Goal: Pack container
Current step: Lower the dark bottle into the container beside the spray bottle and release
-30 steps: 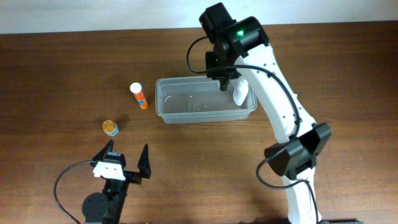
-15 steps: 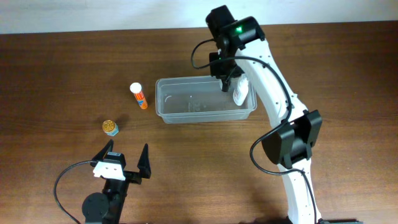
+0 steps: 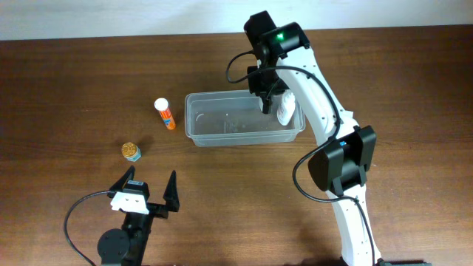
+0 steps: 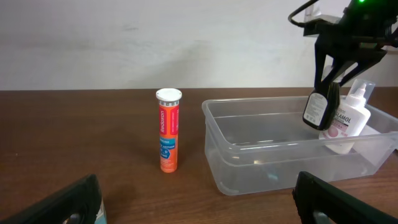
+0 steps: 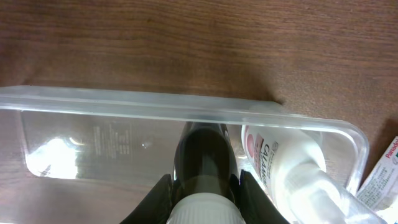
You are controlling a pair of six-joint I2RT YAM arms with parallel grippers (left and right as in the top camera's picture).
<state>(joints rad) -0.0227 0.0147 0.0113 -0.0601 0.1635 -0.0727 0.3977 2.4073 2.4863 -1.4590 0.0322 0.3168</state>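
Dark bottle (image 4: 317,109), pinched in the right jaws, hangs over the container (image 4: 261,163) beneath them; next, probably lower and release. Left jaws wide, empty.

Robot lab: wooden table (image 3: 74,89), blank wall (image 4: 124,43)

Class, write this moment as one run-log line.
right gripper holds dark bottle over container | white bottle inside | left gripper open

- One clear container (image 3: 236,142).
- Two bottles: one white bottle (image 3: 285,109), one dark bottle (image 4: 316,109).
- One orange tube (image 3: 165,114).
- One small gold-lidded jar (image 3: 131,151).
- One printed packet (image 5: 379,180), partly visible.
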